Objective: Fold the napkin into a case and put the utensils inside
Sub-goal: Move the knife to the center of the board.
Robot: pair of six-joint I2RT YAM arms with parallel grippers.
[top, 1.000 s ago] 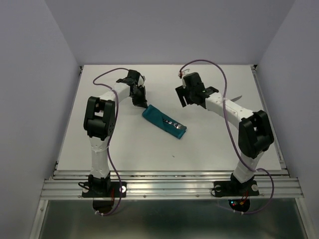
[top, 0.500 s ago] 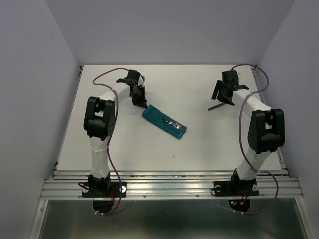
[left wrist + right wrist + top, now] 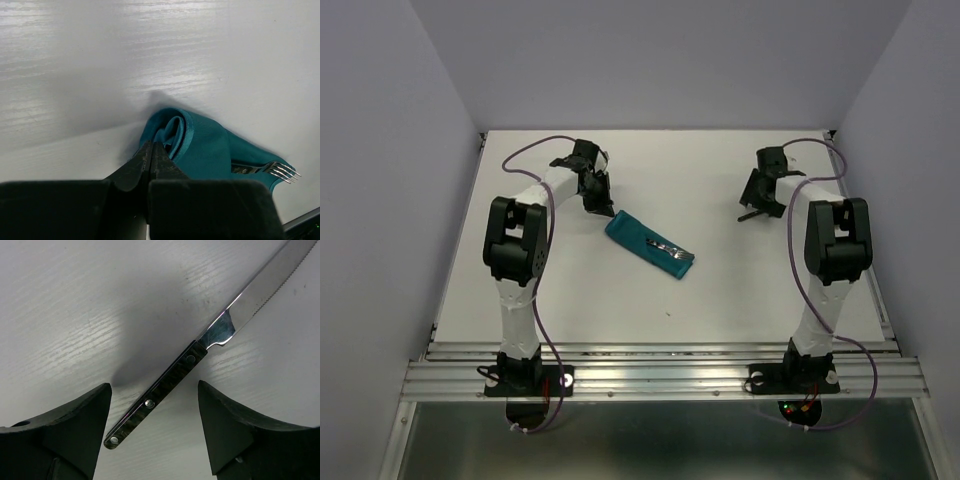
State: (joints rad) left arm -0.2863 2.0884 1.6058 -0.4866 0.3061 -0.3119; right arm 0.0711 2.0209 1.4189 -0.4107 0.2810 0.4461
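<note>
- Top external view: the teal case (image 3: 640, 238) lies on the table (image 3: 740, 290), with the fork (image 3: 672, 249) at its near right end.
- The left gripper (image 3: 603, 211), fingers pressed together, touches the case's far end.
- Farther right, the right gripper (image 3: 154, 387) stands wide apart, straddling the knife (image 3: 200, 355) handle.
</note>
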